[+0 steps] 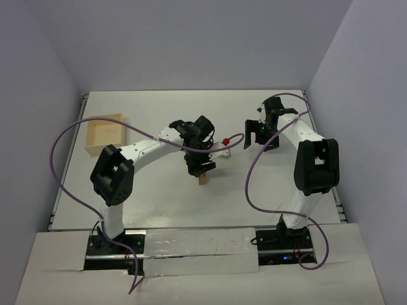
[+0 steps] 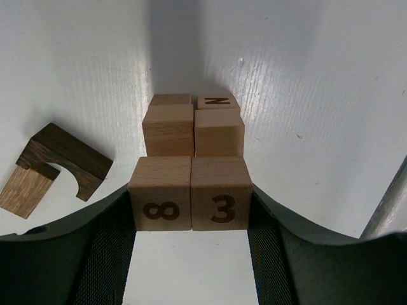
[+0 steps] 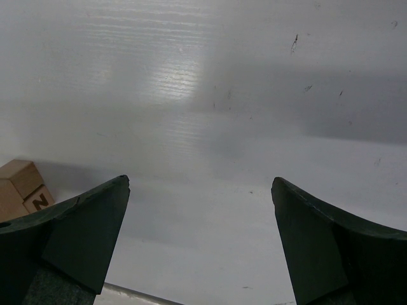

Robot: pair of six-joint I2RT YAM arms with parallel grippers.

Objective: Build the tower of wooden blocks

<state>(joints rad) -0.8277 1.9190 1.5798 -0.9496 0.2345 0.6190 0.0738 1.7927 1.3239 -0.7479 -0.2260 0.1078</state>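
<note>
The left gripper is clamped on two pale cubes marked 8 and 3, held side by side at mid-table, right over the four-cube wood block tower. A dark arch piece leans on an orange-brown block close by. The right gripper, jaws spread wide, hangs over bare table to the right. The tray sits far left, well apart.
</note>
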